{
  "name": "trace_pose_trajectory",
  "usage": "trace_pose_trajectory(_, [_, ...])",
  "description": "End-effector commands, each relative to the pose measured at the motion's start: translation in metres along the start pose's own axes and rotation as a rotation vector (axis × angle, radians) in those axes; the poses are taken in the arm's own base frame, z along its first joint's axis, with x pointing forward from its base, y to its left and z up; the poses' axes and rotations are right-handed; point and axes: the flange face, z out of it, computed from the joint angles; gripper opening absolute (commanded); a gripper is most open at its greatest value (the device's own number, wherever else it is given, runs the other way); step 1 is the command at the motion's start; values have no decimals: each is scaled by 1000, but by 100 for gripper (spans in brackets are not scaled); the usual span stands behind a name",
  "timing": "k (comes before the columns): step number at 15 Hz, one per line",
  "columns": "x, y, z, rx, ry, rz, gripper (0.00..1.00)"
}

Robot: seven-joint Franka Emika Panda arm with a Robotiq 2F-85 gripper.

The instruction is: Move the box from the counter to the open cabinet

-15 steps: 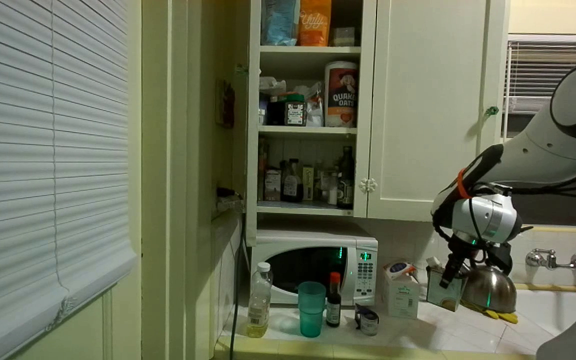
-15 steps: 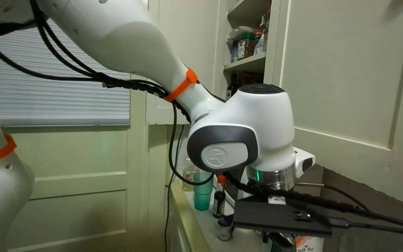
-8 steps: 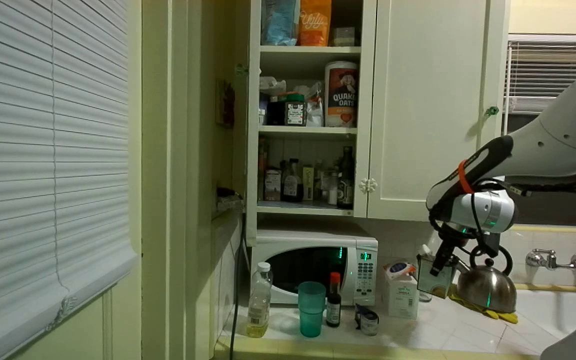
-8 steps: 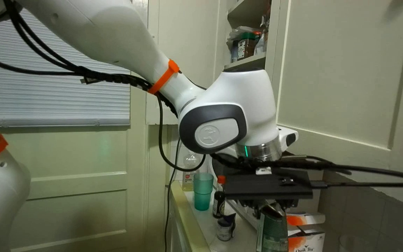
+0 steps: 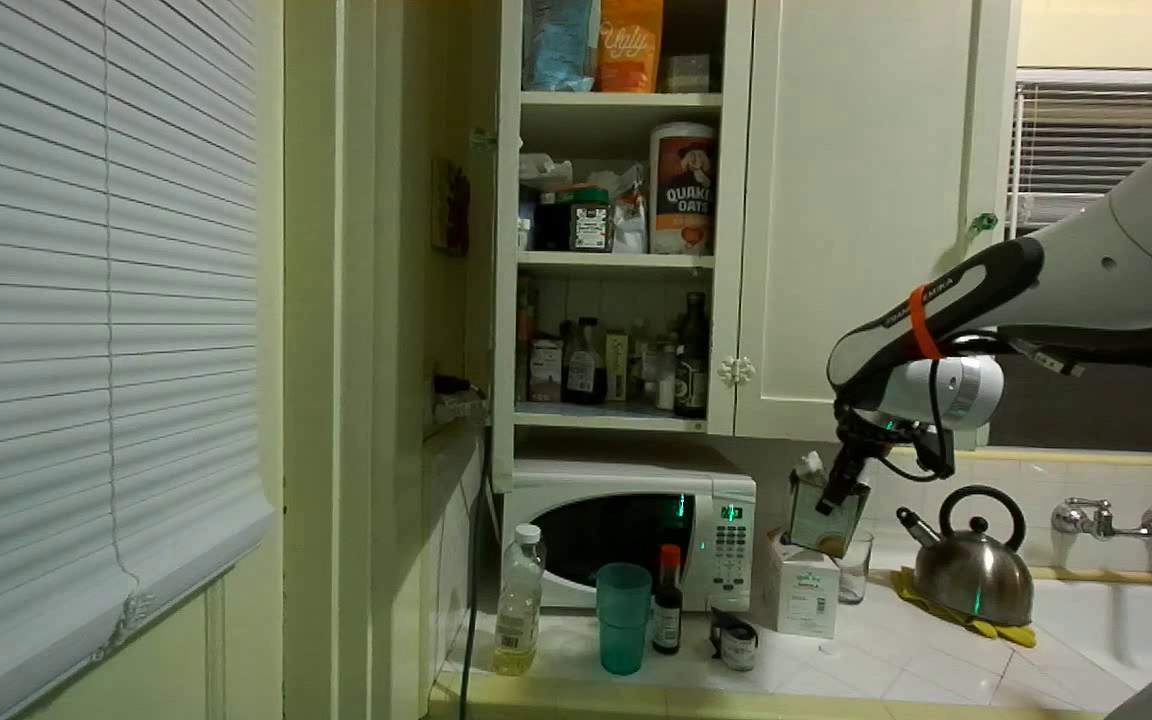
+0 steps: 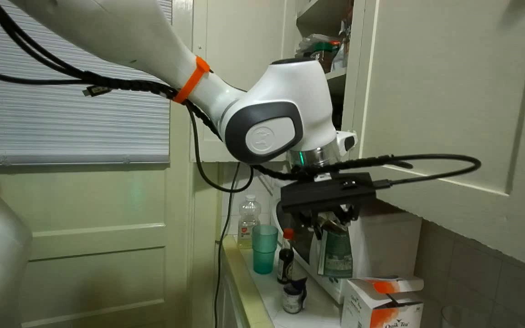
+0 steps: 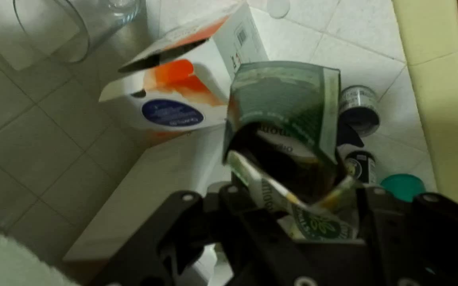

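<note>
In the middle of an exterior view is an open cabinet (image 5: pixel 596 130), its shelves (image 5: pixel 616 262) crowded with packets (image 5: pixel 629 45), jars (image 5: pixel 591 224) and bottles (image 5: pixel 586 370), the green box (image 5: pixel 814 528) not yet among them, so reaching up, setting it down and letting go seem left to do. Below sits a white microwave (image 5: pixel 626 540); in front, on the pale worktop (image 5: pixel 886 660), stand a clear bottle (image 5: pixel 518 605), a teal cup (image 5: pixel 623 618), a red-capped bottle (image 5: pixel 668 605) and a small jar (image 5: pixel 738 650). Next comes a white tea carton (image 5: pixel 804 597). Near its top the green box hangs tilted, clear of the worktop, the gripper (image 6: pixel 335 224) closed on its open end, so the pick-up looks done; whether box and carton touch cannot be told. Farther right, a steel kettle (image 5: pixel 976 575) stands beside the sink (image 5: pixel 1126 605).
</note>
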Motion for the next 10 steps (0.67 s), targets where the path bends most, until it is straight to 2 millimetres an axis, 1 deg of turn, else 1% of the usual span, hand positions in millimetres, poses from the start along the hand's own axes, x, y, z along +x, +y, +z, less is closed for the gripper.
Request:
trace_pose_trajectory(1, [34,-3,-21,7,22,-33,48])
trace_pose_trajectory(2, [44,-3,-24,9,33,-43,46])
trace_pose_trajectory(4, [61,-3,-30,8,46,-61,45])
trace_pose_trajectory(5, [69,-3,-33,16,53,-68,47])
trace_pose_trajectory(7, [74,-2,-33,24,54,-71,47])
trace_pose_trajectory(8, [70,-5,-32,0,68,-79,48])
trace_pose_trajectory(10, [72,-4,-32,1,70,-81,48])
